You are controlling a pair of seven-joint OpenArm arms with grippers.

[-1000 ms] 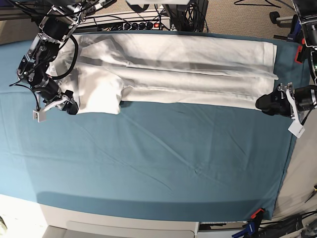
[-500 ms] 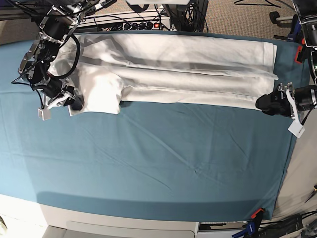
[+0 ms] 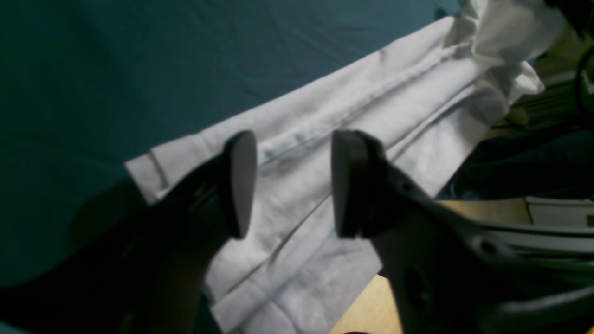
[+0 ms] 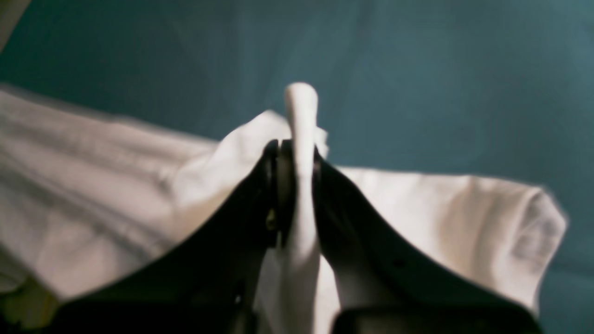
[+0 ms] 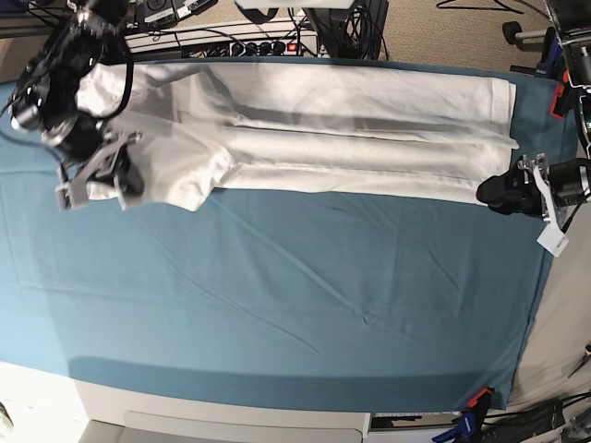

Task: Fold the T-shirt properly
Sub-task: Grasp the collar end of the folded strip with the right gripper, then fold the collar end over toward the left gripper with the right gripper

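Observation:
The white T-shirt (image 5: 351, 129) lies folded into a long strip across the far half of the teal cloth, its sleeve end at the left. There my right gripper (image 5: 122, 177) is shut on the shirt's near-left corner. The right wrist view shows a ridge of white fabric (image 4: 300, 185) pinched between the jaws of that gripper (image 4: 297, 153). At the strip's right end, my left gripper (image 5: 496, 193) hovers over the near corner. Its fingers (image 3: 243, 181) stand open above the T-shirt (image 3: 371, 106), holding nothing, in the left wrist view.
The teal cloth (image 5: 295, 305) covers the table, with its right edge just past my left gripper. A power strip (image 5: 259, 46) and cables lie behind the table. A red clamp (image 5: 477, 398) and a blue clamp (image 5: 460, 428) sit at the near right corner.
My right gripper has shut on the shirt's left corner and drawn it up and to the left. The left arm has not moved.

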